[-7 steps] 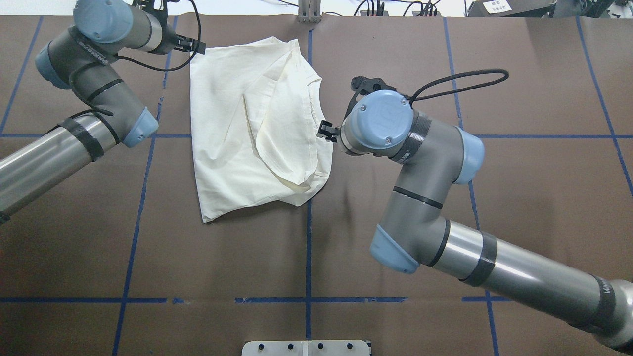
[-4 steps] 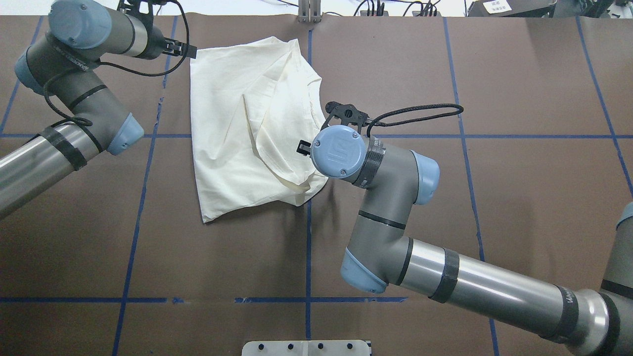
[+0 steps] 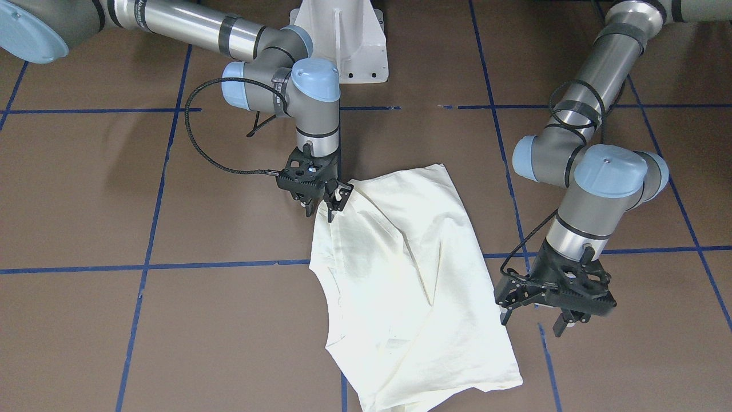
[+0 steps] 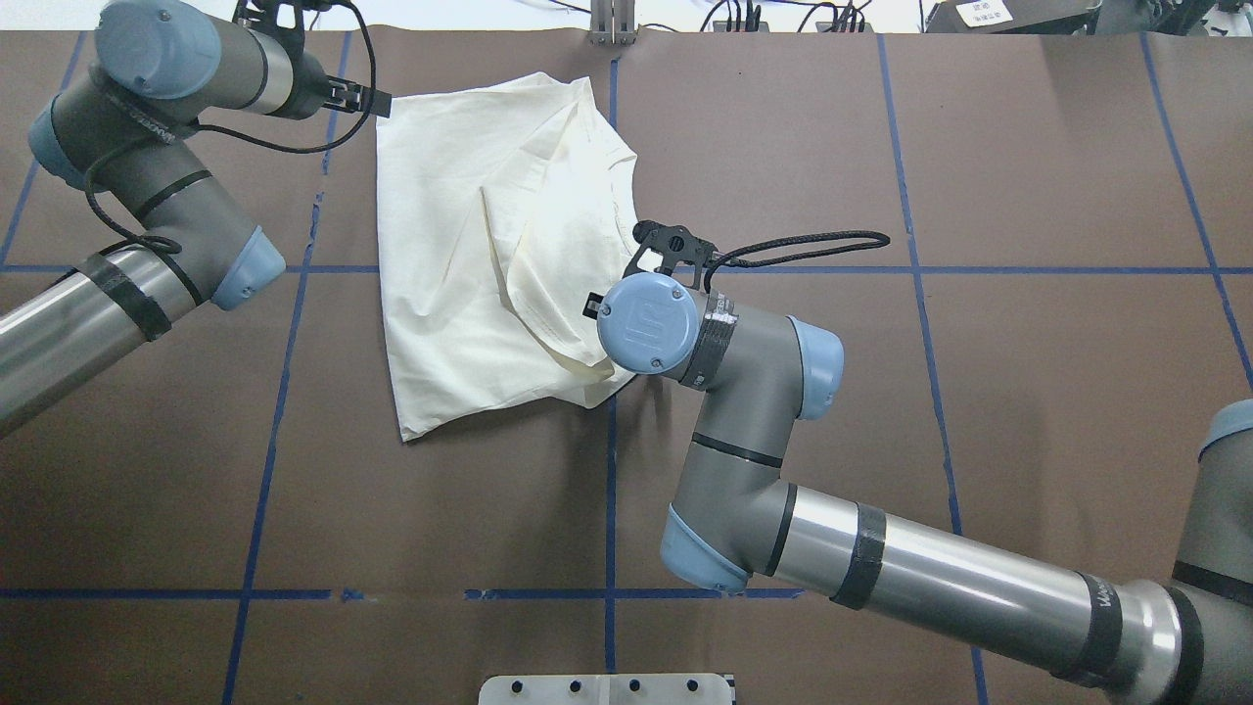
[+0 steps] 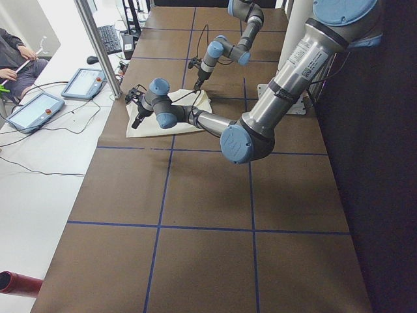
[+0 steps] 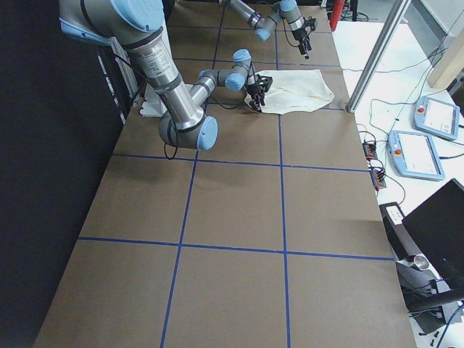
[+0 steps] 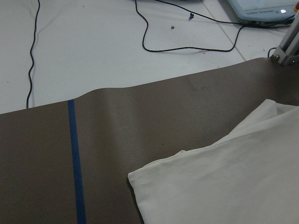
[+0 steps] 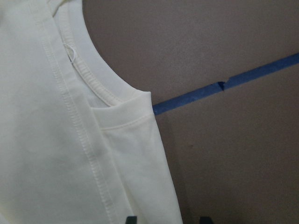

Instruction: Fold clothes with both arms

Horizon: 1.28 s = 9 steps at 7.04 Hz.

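Straddling the shoulder edge of the T-shirt (image 3: 412,286), right gripper (image 3: 326,209) gapes ready to pinch, while left gripper (image 3: 532,323) hovers wide beside its corner.

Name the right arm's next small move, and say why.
Probably shut the right gripper on the T-shirt. In the wrist view its fingers are open and straddle the shirt's edge by the neck opening, and nothing is gripped yet.

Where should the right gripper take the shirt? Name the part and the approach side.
Probably the shoulder edge just beside the collar, coming down from over the table on the robot's right. There the shirt ends in a straight, flat, layered edge, and the open right gripper hangs astride it.
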Available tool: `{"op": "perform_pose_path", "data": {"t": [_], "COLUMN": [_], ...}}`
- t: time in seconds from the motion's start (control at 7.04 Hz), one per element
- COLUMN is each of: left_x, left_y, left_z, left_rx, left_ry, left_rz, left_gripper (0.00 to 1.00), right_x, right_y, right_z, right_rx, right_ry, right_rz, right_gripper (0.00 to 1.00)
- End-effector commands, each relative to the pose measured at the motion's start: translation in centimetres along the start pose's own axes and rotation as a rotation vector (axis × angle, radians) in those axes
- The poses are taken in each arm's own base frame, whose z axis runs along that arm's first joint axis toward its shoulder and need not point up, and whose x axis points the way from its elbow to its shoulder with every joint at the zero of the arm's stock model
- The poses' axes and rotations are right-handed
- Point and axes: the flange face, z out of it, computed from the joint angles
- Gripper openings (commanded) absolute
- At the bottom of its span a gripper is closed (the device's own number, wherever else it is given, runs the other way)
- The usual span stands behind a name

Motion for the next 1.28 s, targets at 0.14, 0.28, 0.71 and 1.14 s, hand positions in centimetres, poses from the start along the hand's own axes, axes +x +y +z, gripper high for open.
{"op": "perform_pose_path", "data": {"t": [0.14,0.28,0.71,1.14], "left_x": [0.0,0.1,0.5,0.9], "left_y": [0.2,0.2,0.3,0.3], "left_z": [0.1,0.1,0.2,-0.1], "left_rx": [-0.002,-0.002,-0.002,0.001], "left_ry": [-0.002,0.000,0.006,0.014], "left_rz": [0.000,0.001,-0.006,-0.003], "left_gripper": [1.00,1.00,1.00,1.00], "right_x": [0.0,0.0,0.3,11.2], "right_y": [0.4,0.4,-0.2,3.0], "right_z": [0.1,0.1,-1.3,-5.1], "right_rx": [-0.003,-0.003,0.000,0.038], "right_ry": [0.000,-0.001,-0.022,-0.068], "right_rz": [-0.002,0.001,-0.005,-0.038], "right_gripper": [0.11,0.00,0.00,0.00]}}
